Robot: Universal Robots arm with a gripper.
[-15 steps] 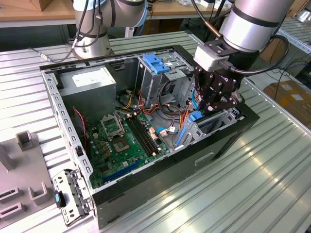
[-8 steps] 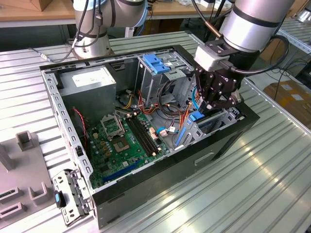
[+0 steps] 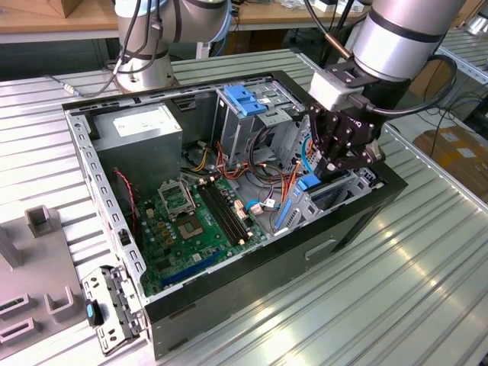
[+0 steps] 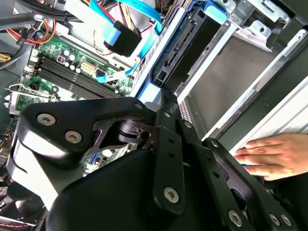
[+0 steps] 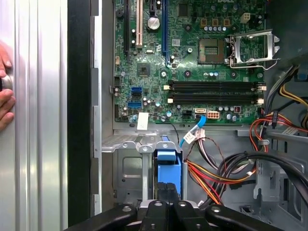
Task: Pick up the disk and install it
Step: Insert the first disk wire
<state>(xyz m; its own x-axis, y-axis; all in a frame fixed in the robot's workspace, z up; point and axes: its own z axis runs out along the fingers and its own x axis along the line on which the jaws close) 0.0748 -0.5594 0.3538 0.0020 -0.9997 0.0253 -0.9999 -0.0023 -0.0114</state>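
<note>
1. By my read we are in the install phase. The disk [image 4: 185,53] is off the bench [image 3: 396,305] and stands on edge in the drive cage [image 3: 351,187] of the open computer case [image 3: 229,293]. Its blue rail tabs show at either end in the second wrist view.
2. In the exterior view the cage sits at about three o'clock from the motherboard [image 3: 191,221]. The pincer [image 3: 341,164] hangs right over it, down inside the case.
3. Spread, pressed together, or pinching the disk? Pressed together: the pincer is shut.
4. I cannot tell whether the disk is fully home.
5. As I judge it, the next move calls for a straight push along the cage rails. The disk must stay square and clear of the blue cable [image 4: 103,33] and the loose wires [image 5: 216,175] near the cage.
6. Heads up: a person's hand [image 4: 272,154] lies just outside the case's black wall.
</note>
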